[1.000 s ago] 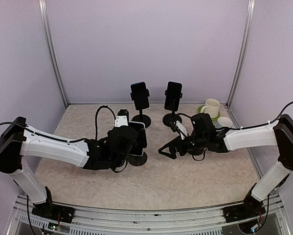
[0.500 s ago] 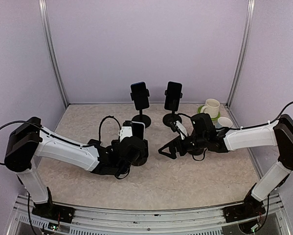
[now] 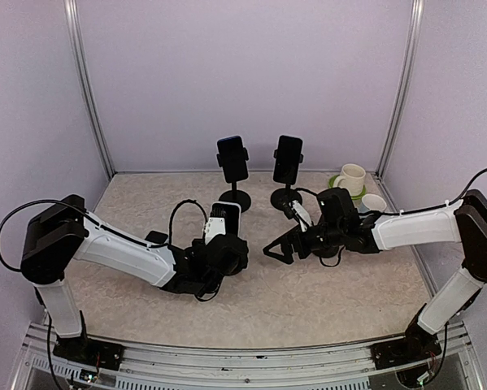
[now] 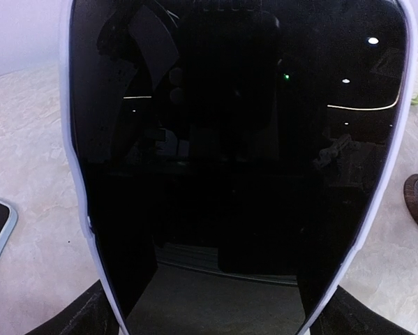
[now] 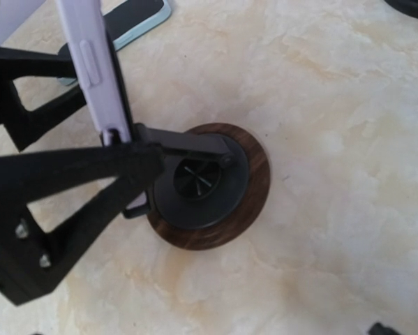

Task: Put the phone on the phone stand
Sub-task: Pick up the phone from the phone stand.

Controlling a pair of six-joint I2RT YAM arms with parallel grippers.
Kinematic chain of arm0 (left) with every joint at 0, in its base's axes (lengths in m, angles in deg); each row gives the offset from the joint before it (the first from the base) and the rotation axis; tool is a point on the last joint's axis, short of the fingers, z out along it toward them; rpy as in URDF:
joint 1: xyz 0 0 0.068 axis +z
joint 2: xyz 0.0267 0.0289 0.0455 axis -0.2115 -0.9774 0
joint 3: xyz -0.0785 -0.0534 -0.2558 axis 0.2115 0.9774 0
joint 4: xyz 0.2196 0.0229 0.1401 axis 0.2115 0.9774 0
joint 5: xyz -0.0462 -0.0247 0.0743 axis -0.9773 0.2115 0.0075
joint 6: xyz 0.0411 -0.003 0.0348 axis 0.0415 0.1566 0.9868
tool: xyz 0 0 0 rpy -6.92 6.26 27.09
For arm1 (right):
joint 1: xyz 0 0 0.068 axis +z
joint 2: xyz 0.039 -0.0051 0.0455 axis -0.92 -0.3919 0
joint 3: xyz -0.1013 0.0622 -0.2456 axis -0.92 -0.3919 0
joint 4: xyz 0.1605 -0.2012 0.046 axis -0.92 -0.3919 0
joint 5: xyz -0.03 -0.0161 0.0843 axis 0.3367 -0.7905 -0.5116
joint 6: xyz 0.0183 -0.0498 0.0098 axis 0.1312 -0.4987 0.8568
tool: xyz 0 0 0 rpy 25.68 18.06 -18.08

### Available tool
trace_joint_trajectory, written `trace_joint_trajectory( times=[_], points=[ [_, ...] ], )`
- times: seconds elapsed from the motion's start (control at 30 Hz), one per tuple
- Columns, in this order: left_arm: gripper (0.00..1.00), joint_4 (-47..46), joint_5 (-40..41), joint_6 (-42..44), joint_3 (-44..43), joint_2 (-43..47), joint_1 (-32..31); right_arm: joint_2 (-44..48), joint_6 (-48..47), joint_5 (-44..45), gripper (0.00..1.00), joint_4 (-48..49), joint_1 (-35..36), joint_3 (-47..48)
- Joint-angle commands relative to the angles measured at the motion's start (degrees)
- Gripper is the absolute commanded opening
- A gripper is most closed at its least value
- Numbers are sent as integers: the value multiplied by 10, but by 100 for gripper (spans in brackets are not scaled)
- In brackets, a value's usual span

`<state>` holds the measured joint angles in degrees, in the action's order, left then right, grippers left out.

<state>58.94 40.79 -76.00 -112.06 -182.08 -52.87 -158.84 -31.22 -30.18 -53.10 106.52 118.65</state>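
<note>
L pincer (image 4: 219, 315) open, phone (image 4: 236, 160) upright betw. fingers, at stand (image 5: 252, 190).

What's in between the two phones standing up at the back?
Just bare table between the left back phone and right back phone; the top view shows it.

I see the marbled table (image 3: 308, 301) carrying one rear stand (image 3: 235, 197), a second rear stand (image 3: 286, 198), a wood-based stand (image 5: 212, 185), a green saucer (image 3: 333, 181) and a flat phone (image 5: 135, 15).

White-shelled left arm (image 3: 117, 250) and right arm (image 3: 410, 229), black joints, looping black cables (image 3: 184, 202) (two screws in a black finger (image 5: 69, 167))
</note>
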Motion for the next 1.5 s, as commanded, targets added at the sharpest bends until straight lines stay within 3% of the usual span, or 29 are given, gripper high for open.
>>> trace_joint_trajectory(
  times=[0.0, 0.43, 0.63, 0.83, 1.2, 1.33, 1.4, 1.47],
  points=[
    [85, -3, 3, -3, -13, -10, -4, 2, -3, -3, 100, 2, 4, -1],
    [85, -31, -14, 30, -9, -21, 18, 0, -4, -4, 100, -1, 3, 1],
    [91, -40, -24, 36, -10, -30, 20, 0, -4, -3, 100, -1, 4, 2],
    [91, -55, -26, 39, -2, -30, 20, -4, -3, -5, 100, 1, 4, 1],
    [83, -77, -30, 67, 0, -40, 29, -3, -3, -4, 100, 2, 4, 0],
    [73, -89, -35, 72, 7, -37, 33, -3, -3, -4, 100, 1, 4, -2],
    [63, -96, -37, 76, 11, -34, 32, -4, -3, -4, 100, 2, 4, -1],
    [60, -101, -32, 81, 13, -29, 31, -4, -2, -4, 100, 2, 4, -2]
  ],
)
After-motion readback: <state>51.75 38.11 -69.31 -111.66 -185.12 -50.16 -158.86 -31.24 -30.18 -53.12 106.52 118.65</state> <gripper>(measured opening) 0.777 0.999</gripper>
